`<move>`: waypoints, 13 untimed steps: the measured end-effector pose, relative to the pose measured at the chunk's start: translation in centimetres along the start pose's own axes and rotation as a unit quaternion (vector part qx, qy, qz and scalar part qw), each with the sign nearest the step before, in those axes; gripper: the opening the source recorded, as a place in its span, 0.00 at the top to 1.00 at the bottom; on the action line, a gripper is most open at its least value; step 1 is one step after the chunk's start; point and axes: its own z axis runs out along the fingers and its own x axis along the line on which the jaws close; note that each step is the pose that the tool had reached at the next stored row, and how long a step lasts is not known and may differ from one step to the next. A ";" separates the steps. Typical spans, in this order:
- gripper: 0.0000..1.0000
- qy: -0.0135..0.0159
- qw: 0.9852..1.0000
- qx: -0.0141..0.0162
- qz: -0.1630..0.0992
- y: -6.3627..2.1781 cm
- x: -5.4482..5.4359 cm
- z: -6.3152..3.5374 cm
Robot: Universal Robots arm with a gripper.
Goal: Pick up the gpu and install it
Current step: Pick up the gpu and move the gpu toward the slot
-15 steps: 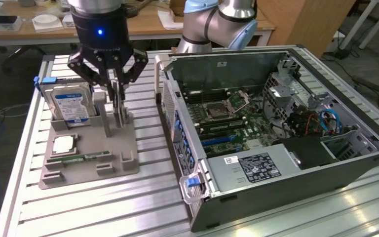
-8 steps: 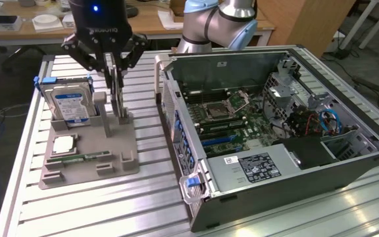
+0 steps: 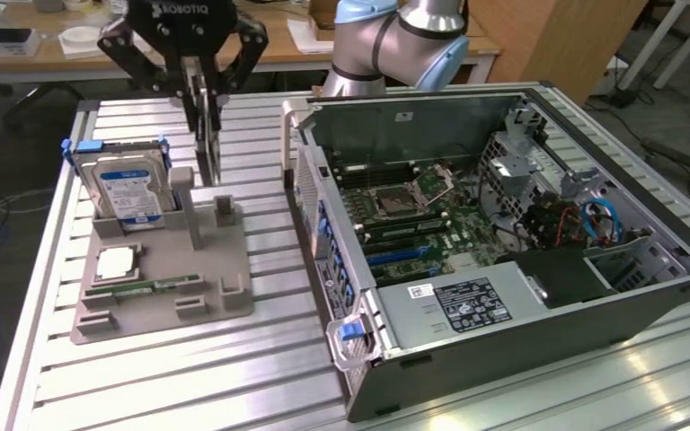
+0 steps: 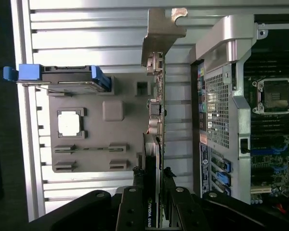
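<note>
**A:** ok so what's sitting under the gripper?

**B:** grey holder on the slatted table. Hard drive in a blue caddy stands upright in it, just off the gripper to the exterior view's left.

**A:** anything further out?

**B:** CPU lying flat, RAM stick just past it. Open PC case on the gripper's other side, motherboard showing.
</note>
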 end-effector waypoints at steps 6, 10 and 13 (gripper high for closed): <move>0.75 0.000 1.000 -0.004 0.000 0.12 -1.7 -0.83; 0.75 0.000 1.000 -0.006 0.000 0.24 -3.5 -0.82; 0.75 0.000 1.000 -0.008 0.000 0.32 -4.8 -0.81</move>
